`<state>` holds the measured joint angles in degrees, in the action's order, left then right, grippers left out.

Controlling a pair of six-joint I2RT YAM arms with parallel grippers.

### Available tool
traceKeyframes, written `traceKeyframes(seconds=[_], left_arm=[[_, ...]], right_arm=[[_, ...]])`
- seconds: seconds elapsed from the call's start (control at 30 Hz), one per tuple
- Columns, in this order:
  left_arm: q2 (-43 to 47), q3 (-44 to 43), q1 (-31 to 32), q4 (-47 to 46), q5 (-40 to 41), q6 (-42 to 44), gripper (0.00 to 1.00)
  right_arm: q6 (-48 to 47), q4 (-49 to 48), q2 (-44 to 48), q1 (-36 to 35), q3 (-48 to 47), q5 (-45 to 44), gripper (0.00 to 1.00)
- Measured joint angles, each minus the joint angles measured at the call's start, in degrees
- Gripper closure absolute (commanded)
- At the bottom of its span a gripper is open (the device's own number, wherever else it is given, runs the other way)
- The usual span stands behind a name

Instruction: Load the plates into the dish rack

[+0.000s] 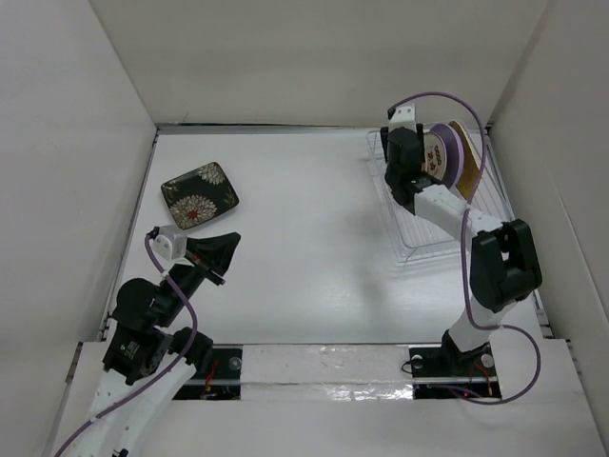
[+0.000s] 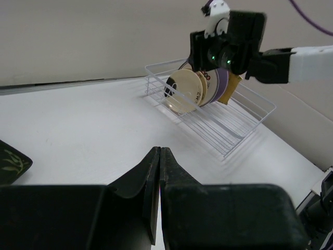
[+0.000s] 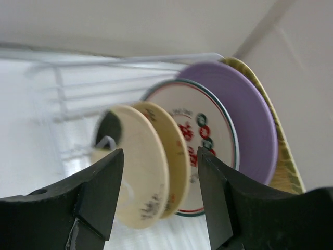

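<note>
Wide white tabletop, and over on the right side sits the rack, up against the far right corner. The right arm reaches out over it; the left arm is tucked low at the near left.

Five plates stand on edge in the rack, packed in a row and leaning a touch. The yellow plate is at the back, the lilac plate in front of it, then the red-patterned plate, the tan plate, and the cream plate at the front with its dark mark showing.

One is outside the rack: the black plate lies flat on the far left of the tabletop, well apart from the rack.

The right fingers are spread wide at the front of the row, gripping nothing, with the cream and tan plates showing in the gap between them. The left fingers are pressed together, empty, hanging above the tabletop near the black plate and not touching it.
</note>
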<state>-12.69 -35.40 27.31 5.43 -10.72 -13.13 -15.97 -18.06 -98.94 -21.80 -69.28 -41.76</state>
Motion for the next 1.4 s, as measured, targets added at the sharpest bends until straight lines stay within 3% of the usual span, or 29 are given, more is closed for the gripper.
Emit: traceKeyframes(seconds=[0.03, 0.07, 0.1, 0.23, 0.33, 0.37, 0.47, 0.57, 0.7, 0.97, 1.13, 1.2, 1.27, 1.33, 1.37, 1.4], left_arm=[[-0.24, 0.0, 0.0, 0.02, 0.39, 0.0, 1.0], [-0.39, 0.0, 0.0, 0.02, 0.72, 0.0, 1.0], [-0.63, 0.0, 0.0, 0.04, 1.16, 0.0, 1.0], [-1.68, 0.0, 0.0, 0.09, 4.66, -0.02, 1.0], [-2.64, 0.0, 0.0, 0.22, 7.39, -0.02, 1.0], [-3.08, 0.0, 0.0, 0.26, 8.33, -0.04, 1.0], [-4.79, 0.0, 0.02, 0.55, 10.73, -0.02, 1.0], [-6.56, 0.0, 0.0, 0.66, 12.11, -0.02, 1.0], [-9.14, 0.0, -0.74, 0.94, 12.81, -0.02, 1.0], [-12.17, 0.0, -2.05, 1.42, 12.98, 0.0, 1.0], [-11.47, 0.0, -2.05, 1.7, 13.86, 0.0, 1.0], [-10.67, 0.0, -2.05, 1.7, 14.25, 0.0, 1.0], [-9.88, 0.0, -2.05, 1.68, 14.47, 0.0, 1.0], [-9.57, 0.0, -2.05, 1.66, 14.62, 0.0, 1.0], [-9.57, 0.0, -2.05, 1.66, 14.67, 0.0, 1.0], [-9.57, 0.0, -2.05, 1.68, 14.69, 0.0, 1.0]], right_arm=[[2.4, 2.58, 0.79, -0.31, -1.92, 2.25, 0.58], [4.92, 4.66, 1.64, -0.83, -3.87, 4.72, 0.94], [7.37, 6.29, 2.36, -1.75, -5.73, 7.43, 1.0], [17.05, 9.4, 2.51, -7.61, -12.44, 18.84, 1.0], [24.72, 10.08, -2.54, -12.74, -18.27, 28.74, 1.0], [27.15, 9.9, -5.31, -14.23, -20.37, 31.47, 0.82], [33.57, 10.38, -15.72, -17.97, -26.4, 37.83, 0.46], [39.45, 12.44, -27.04, -20.13, -32.94, 42.58, 0.31], [46.29, 16.57, -40.7, -20.63, -43.28, 47.56, 0.23], [58.18, 20.17, -55.56, -20.7, -64.22, 54.05, 0.23], [64.72, 18.8, -63.17, -21.49, -73.4, 56.85, 0.29], [66.6, 17.62, -64.59, -21.94, -74.86, 57.27, 0.37], [67.93, 17.62, -65.53, -22.56, -75.97, 57.27, 0.54], [69.53, 17.53, -66.88, -23.21, -77.24, 57.46, 0.59], [71.21, 16.72, -67.67, -23.69, -77.46, 57.64, 0.8], [71.47, 16.48, -67.78, -23.74, -77.46, 57.68, 0.87]])
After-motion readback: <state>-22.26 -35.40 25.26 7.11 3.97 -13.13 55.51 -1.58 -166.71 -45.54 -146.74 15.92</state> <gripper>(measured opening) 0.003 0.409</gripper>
